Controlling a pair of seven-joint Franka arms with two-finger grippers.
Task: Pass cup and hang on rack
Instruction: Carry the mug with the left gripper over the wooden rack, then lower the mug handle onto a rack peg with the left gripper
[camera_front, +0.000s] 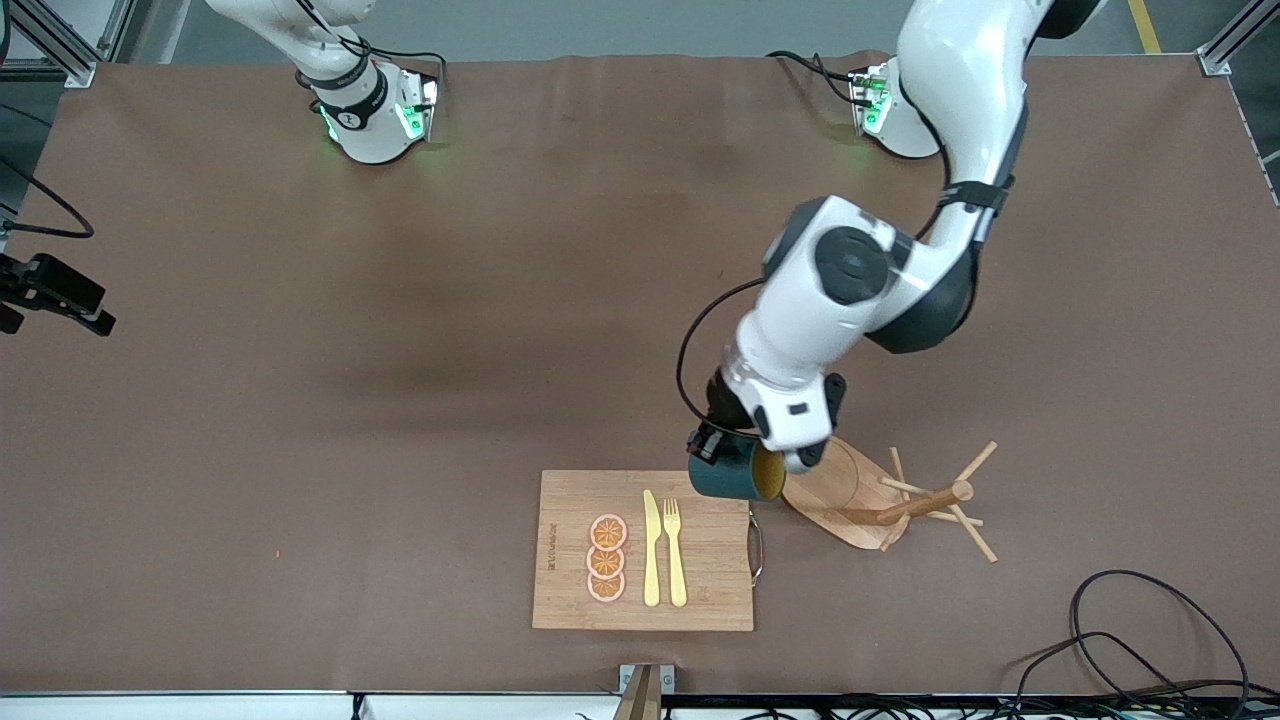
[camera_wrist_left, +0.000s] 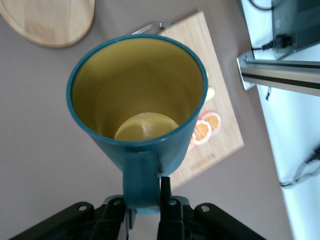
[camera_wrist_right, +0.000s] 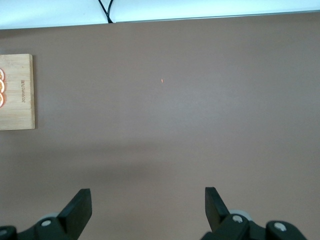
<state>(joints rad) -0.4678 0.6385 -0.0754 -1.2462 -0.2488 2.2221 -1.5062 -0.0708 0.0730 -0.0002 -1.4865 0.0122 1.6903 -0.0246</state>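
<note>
Your left arm reaches down from its base with the elbow bent and the wrist tipped over, and the left gripper (camera_wrist_left: 147, 207) is clamped on the handle of the cup (camera_front: 737, 479), holding it on its side over the table between the cutting board (camera_front: 570, 590) and the rack (camera_front: 880, 500). Your right arm waits, and the right gripper (camera_wrist_right: 148, 207) hangs over bare table with its fingers spread wide, holding nothing.

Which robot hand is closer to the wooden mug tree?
The left gripper, holding the cup right beside the rack. The right gripper waits open over bare table.
</note>
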